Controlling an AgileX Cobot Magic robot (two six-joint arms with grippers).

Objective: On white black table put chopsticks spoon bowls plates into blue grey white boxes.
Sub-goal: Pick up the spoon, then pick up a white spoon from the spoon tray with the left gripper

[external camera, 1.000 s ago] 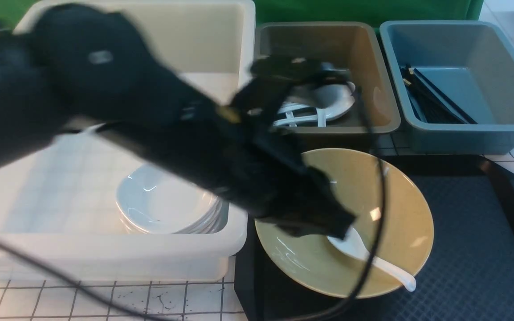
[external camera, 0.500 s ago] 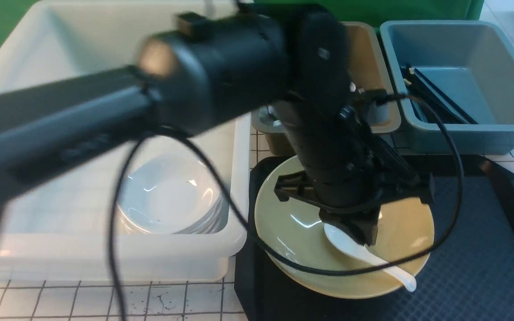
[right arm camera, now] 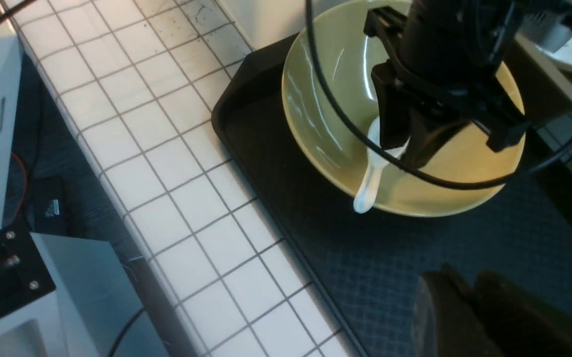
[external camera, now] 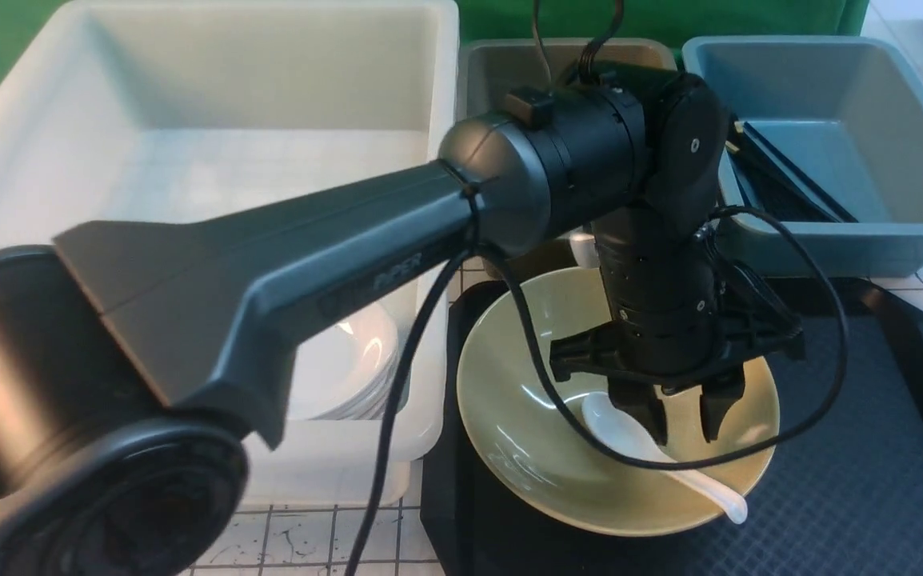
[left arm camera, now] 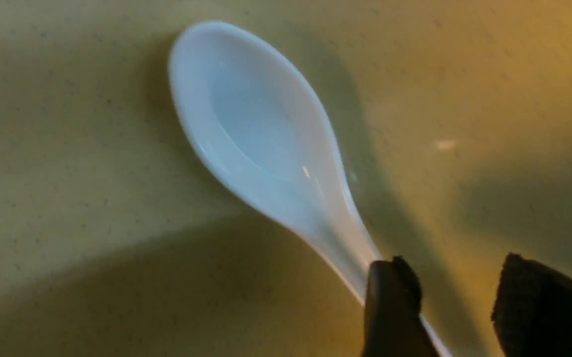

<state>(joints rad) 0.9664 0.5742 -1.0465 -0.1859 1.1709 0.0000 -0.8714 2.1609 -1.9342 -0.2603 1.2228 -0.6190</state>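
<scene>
Up front, the gridded white surface [external camera: 301, 544] and a textured black tray [external camera: 853, 496]. On it sits the glossy mustard bowl [external camera: 525, 432], with the white ceramic spoon [external camera: 609, 424] lying inside. The left claw [external camera: 685, 432] hangs over the handle, fingers parted, gripping nothing. The right claw [right arm camera: 469, 307] is nearly closed and empty. Beyond, black chopsticks [external camera: 781, 180] lie in the grey-blue plastic box [external camera: 829, 240].

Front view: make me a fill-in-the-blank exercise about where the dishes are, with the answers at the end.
The white spoon lies in the ____ bowl.
The chopsticks lie in the ____ box.
The left gripper hangs over the spoon with its jaws ____.
Answers: yellow; blue; open.
</scene>
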